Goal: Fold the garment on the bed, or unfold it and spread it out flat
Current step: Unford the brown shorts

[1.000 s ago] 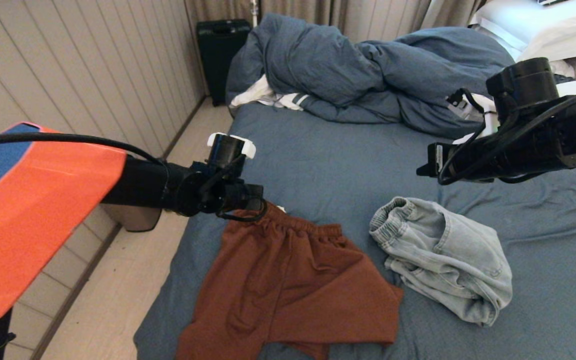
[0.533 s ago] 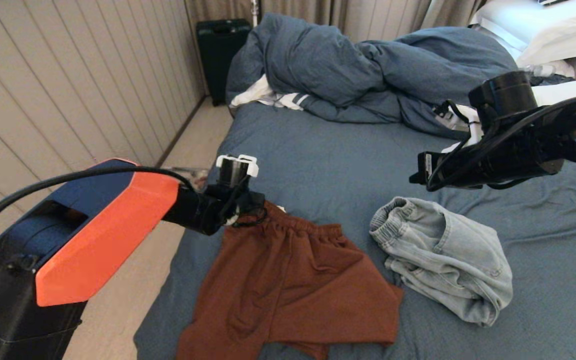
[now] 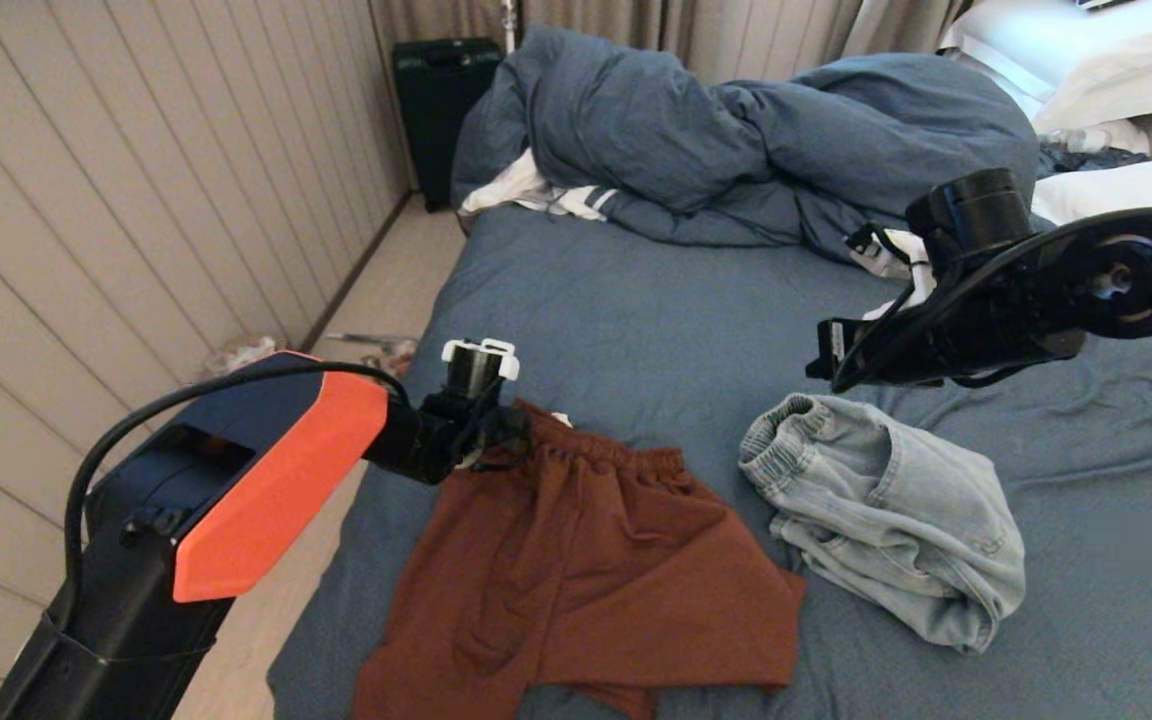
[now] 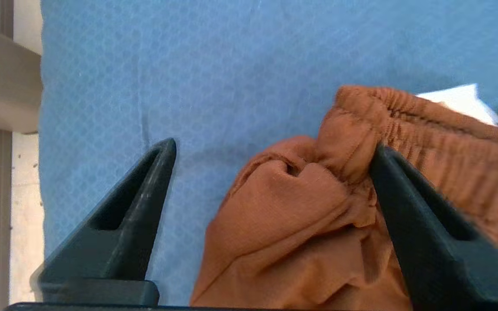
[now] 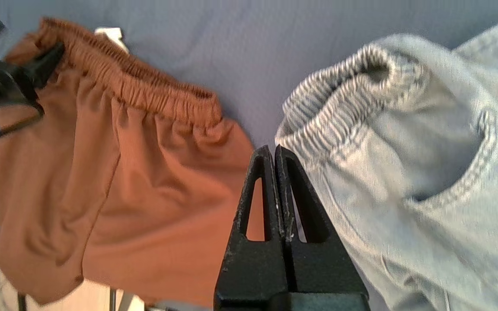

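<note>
L gripper [image 4: 270, 155] low at far-left waistband corner of rust shorts [image 3: 586, 560], jaws wide apart, cloth bunched between them, not pinched. R gripper [image 5: 275, 151] hovers above, jaws pressed together, empty. Shorts rumpled on near-left of bed [image 3: 656, 320]; denim shorts [image 3: 886, 520] crumpled to the right.

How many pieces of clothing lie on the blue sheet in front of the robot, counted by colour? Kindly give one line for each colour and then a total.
Rust-brown shorts: 1
Light-blue denim shorts: 1
Total: 2 garments, lying apart on the bed, the brown one on the robot's left.
</note>
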